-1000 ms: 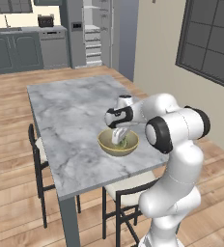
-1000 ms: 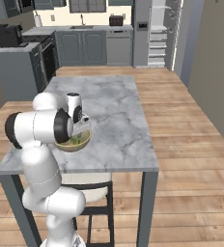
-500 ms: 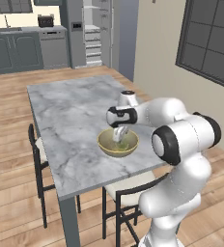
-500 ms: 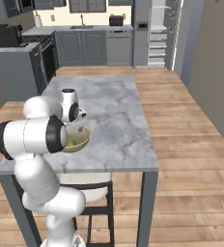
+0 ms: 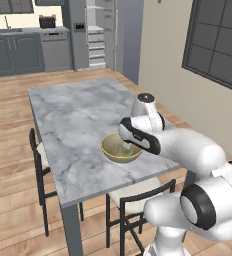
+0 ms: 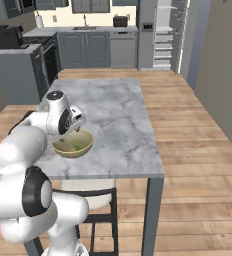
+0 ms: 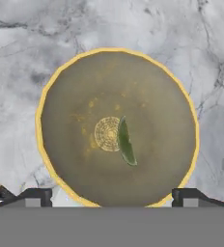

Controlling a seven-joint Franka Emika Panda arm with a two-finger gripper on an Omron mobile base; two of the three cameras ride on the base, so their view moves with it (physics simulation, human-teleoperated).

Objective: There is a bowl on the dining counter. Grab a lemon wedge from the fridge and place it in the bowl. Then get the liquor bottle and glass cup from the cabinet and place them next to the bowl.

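The olive-tan bowl [image 5: 120, 149] [image 6: 74, 144] [image 7: 116, 128] stands on the marble dining counter [image 5: 73, 112] [image 6: 120, 107] [image 7: 17, 48], near its front edge. A small green lemon wedge [image 7: 125, 142] [image 6: 77, 147] lies loose at the bowl's middle. My gripper [image 5: 130, 142] [image 6: 78, 128] [image 7: 111, 195] hangs just above the bowl, pointing straight down into it. It is open, its fingertips [image 7: 36, 195] far apart with nothing between them. At the back of the room the fridge [image 5: 90, 35] [image 6: 160, 35] stands with a door open, its shelves showing.
Dark chairs [image 5: 38, 155] [image 5: 138, 200] [image 6: 90, 197] are tucked under the counter's side and front edge. Grey kitchen cabinets [image 5: 18, 52] [image 6: 88, 47] line the back wall. A dark window [image 5: 218, 42] is on the right wall. Wooden floor surrounds the table.
The jaws have gone from partly shut to wide open above the bowl. The hand has lifted a little, and the arm's elbow has swung outward.
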